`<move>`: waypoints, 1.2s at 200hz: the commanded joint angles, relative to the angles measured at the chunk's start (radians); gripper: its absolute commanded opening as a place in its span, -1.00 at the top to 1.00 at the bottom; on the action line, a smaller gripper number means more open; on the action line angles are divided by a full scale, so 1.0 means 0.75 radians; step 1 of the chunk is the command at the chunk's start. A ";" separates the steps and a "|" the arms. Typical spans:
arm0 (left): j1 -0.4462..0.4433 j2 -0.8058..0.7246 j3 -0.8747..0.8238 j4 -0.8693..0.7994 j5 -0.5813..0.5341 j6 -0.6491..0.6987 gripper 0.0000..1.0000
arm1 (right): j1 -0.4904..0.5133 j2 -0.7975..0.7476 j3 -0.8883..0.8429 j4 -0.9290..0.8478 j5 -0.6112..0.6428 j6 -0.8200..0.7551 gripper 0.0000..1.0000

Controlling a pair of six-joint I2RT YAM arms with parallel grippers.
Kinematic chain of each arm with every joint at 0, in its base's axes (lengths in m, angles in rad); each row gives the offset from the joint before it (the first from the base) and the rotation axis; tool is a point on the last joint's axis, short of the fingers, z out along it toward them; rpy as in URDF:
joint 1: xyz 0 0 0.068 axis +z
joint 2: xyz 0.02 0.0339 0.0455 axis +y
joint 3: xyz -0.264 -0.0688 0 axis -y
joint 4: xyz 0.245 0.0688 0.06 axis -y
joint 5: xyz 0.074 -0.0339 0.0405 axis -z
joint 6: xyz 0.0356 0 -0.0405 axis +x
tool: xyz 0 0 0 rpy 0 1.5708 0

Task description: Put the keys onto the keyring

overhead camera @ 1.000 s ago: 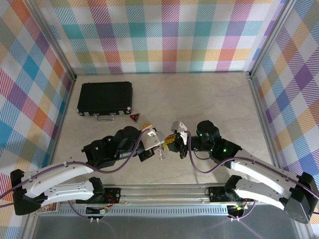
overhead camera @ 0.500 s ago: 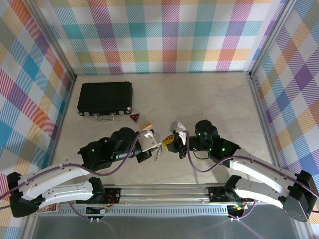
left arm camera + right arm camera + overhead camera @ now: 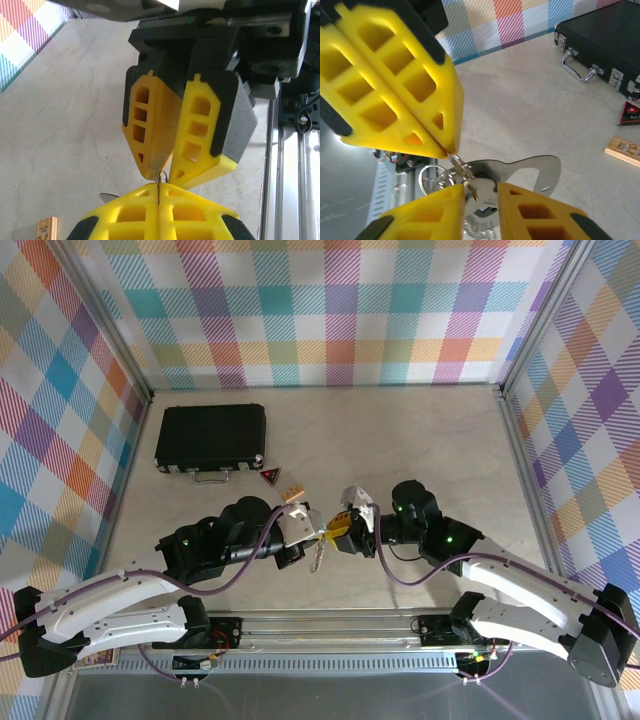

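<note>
Keys [image 3: 510,172] are shiny polished metal; the fingers [image 3: 440,207] around them, matt yellow plastic. Beyond the keys: a matt black case [image 3: 600,30], smooth marbled table [image 3: 530,110].

Left arm [image 3: 110,608] and right arm [image 3: 520,587] alike: white curved link shells, black joint housings, purple cables [image 3: 236,575] looping alongside, small green lights [image 3: 447,536] on the right one, yellow fingers [image 3: 157,135] with rectangular cut-outs, black-backed.
</note>
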 commanded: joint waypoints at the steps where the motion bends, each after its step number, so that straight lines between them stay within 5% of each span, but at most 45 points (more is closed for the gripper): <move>1: -0.011 -0.014 0.032 0.064 0.078 -0.013 1.00 | -0.010 -0.104 -0.037 0.056 -0.028 -0.041 0.31; 37: -0.010 0.008 0.060 0.045 0.203 -0.035 1.00 | -0.010 -0.273 -0.146 0.167 -0.033 -0.068 0.03; 111: -0.010 0.004 0.107 0.063 0.411 -0.090 1.00 | -0.006 -0.348 -0.195 0.225 -0.191 -0.088 0.00; 240: -0.011 0.012 0.092 0.092 0.424 -0.102 1.00 | 0.010 -0.271 -0.171 0.228 -0.235 -0.088 0.65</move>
